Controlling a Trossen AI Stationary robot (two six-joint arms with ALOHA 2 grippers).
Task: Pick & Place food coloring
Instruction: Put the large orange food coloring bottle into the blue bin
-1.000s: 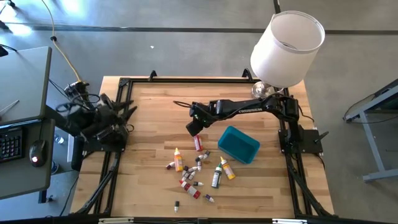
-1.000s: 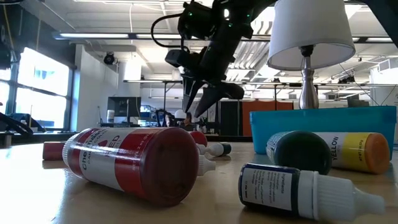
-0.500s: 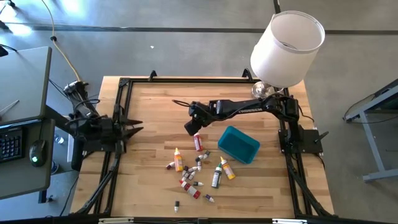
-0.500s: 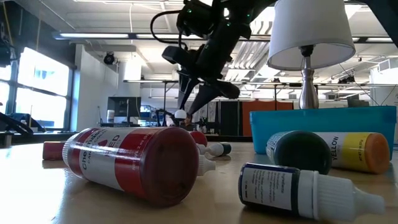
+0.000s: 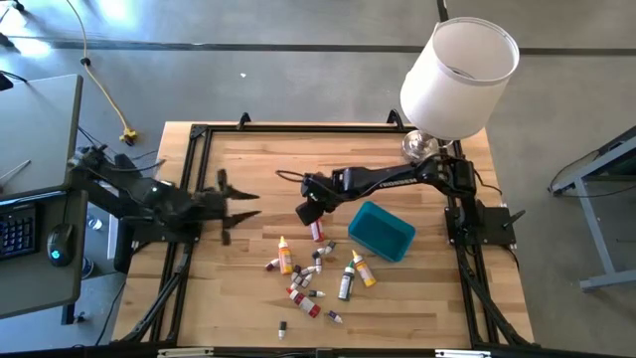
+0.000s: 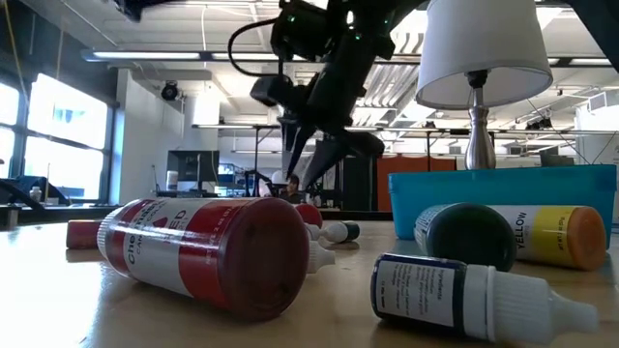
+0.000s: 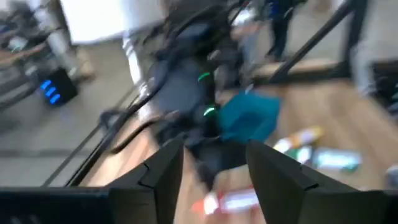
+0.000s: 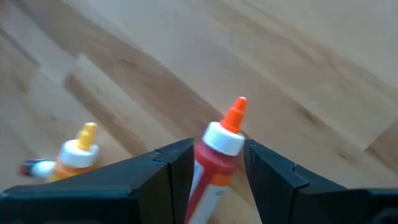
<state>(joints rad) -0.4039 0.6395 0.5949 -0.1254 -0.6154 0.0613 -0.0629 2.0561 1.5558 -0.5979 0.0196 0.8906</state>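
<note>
Several food coloring bottles lie on their sides on the wooden table, yellow, red and dark. One red bottle with a white collar and orange tip lies apart, nearer the table's middle. My right gripper hangs open just above it, one finger on each side of its capped end; I see no touch. My left gripper stands open over the left part of the table, level, pointing right, with nothing between its fingers.
A teal bin sits right of the red bottle. A lamp with a white shade stands at the far right corner. A black frame edges the table. Close to the low camera lie a large red bottle and a dark one.
My left arm has swung out from the table's left edge toward the middle, turning level, and its fingers have spread wider. My right gripper has sunk a little toward the red bottle, still open. The bottles have not moved.
</note>
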